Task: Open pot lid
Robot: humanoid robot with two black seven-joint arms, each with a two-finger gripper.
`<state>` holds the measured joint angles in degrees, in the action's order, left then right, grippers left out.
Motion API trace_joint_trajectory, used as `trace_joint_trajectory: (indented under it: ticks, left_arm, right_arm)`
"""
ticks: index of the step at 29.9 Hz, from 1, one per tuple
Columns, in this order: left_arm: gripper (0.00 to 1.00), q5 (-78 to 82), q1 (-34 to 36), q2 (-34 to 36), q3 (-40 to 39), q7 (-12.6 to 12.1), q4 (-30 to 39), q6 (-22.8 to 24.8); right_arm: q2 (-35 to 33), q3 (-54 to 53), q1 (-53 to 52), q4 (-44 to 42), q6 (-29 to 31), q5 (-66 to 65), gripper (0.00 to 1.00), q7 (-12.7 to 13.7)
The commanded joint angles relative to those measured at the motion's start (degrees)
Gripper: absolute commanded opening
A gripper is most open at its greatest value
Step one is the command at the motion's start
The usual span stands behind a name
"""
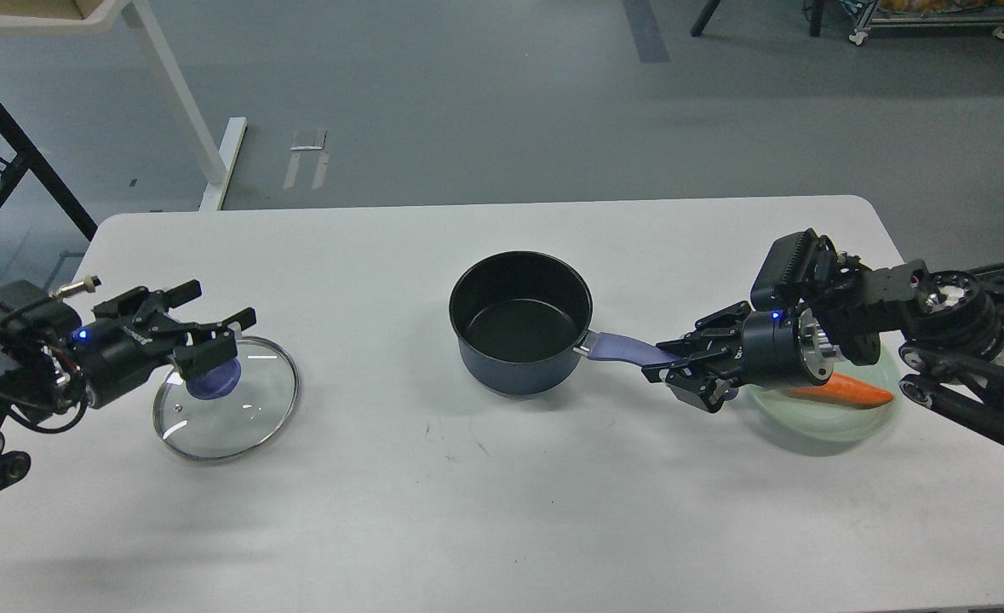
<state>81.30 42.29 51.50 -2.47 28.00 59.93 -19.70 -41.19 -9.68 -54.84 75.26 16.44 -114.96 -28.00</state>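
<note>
The dark blue pot (520, 322) stands open in the middle of the white table, its purple handle (625, 348) pointing right. The glass lid (238, 409) with a blue knob (212, 381) lies flat on the table at the left. My left gripper (212, 328) is open and raised just above the knob, touching nothing. My right gripper (680, 370) is shut on the end of the pot's handle.
A pale green plate (825, 421) with a carrot (842, 392) sits at the right, partly behind my right arm. The table's far edge runs behind the pot. White and black furniture legs stand on the floor at the back left.
</note>
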Motion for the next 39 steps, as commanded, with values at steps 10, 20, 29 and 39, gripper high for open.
trace_joint_trajectory:
  ticks: [10, 20, 29, 39]
  left_arm:
    - [0.99, -36.11, 7.19, -0.52, -0.78, 0.00, 0.63, 23.82]
    - [0.99, -55.62, 8.68, -1.31, -4.12, 0.00, 0.63, 29.36]
    - [0.99, -63.54, 10.09, -5.88, -6.05, 0.00, 0.01, 29.01]
    - [0.99, -75.76, 9.22, -12.90, -9.75, -1.27, -4.02, 29.89]
  right_arm:
    - [-4.59, -0.69, 0.17, 3.66, 0.09, 0.79, 0.95, 0.00]
    - [-12.59, -9.82, 0.26, 6.75, -0.26, 22.11, 0.98, 0.00]
    - [-12.42, -10.27, 2.01, 0.07, -13.52, 63.94, 0.99, 0.00]
    - [-1.62, -11.33, 6.14, -8.89, -26.10, 85.76, 0.99, 0.00]
